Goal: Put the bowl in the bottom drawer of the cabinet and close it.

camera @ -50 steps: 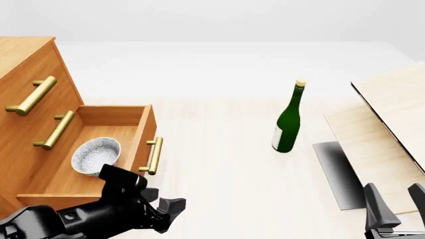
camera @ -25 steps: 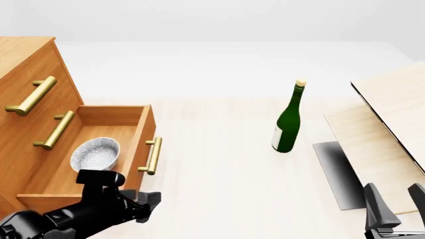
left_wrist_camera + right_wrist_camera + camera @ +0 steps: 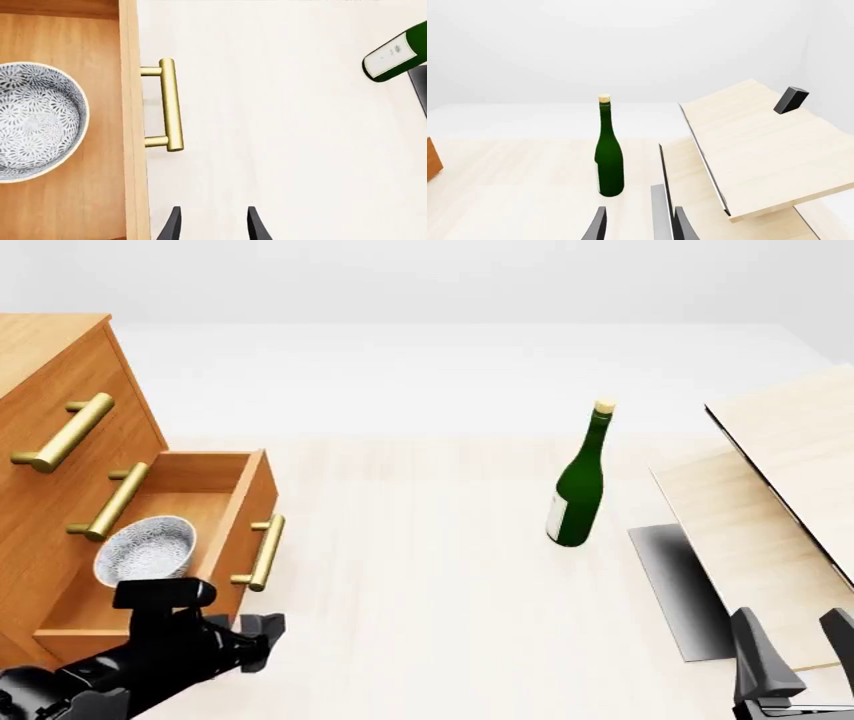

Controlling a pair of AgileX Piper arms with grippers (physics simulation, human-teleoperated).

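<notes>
Pale wood table [image 3: 427, 580] carries the cabinet [image 3: 54, 470] at left, its bottom drawer [image 3: 247, 505] part-open with the bowl [image 3: 144, 548] inside. Left gripper [image 3: 256, 635], fingers parted and empty, sits just before the drawer front. Right gripper [image 3: 794, 650] is spread and empty, at the front right corner.

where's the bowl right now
In the front view, the speckled white-grey bowl sits at far left inside the open bottom wooden drawer, behind its brass bar handle.
</notes>
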